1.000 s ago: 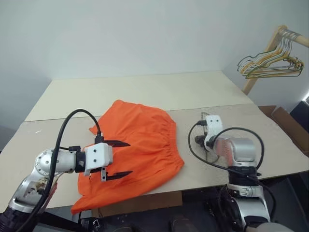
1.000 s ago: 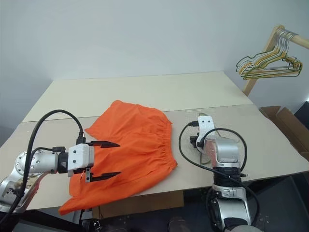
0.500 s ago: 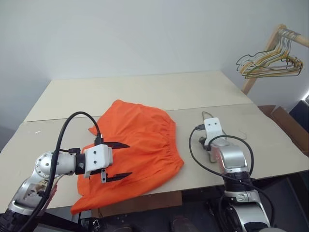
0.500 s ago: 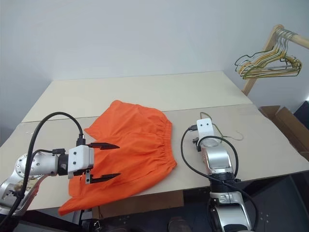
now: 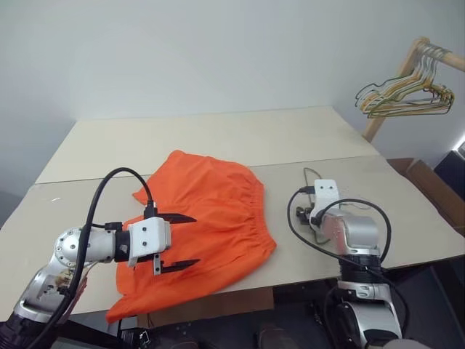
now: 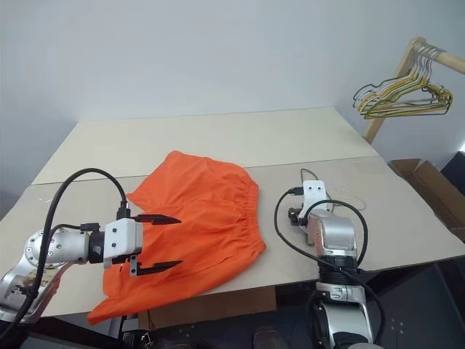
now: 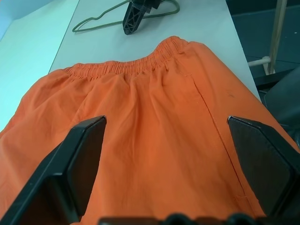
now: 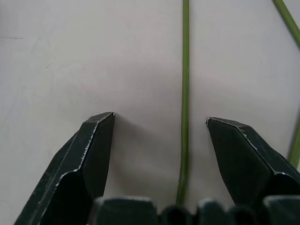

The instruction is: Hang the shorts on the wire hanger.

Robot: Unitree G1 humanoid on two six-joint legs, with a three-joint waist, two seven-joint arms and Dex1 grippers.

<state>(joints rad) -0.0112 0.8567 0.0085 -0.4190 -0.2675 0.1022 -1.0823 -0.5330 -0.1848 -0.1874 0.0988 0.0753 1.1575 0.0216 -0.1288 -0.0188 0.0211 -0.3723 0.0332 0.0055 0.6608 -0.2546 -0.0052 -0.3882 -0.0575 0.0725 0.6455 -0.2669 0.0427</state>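
Left end effector (image 5: 176,240) hangs level with fingers wide apart; right end effector (image 8: 159,123) points downward, fingers spread.

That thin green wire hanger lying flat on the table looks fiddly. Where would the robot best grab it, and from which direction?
Probably one straight run of the wire hanger, taken from above. It lies flat on the table, so nothing fits under it; fingers must come down either side of the wire and pinch across it. The right gripper is already placed so, open with one wire running between its fingers.
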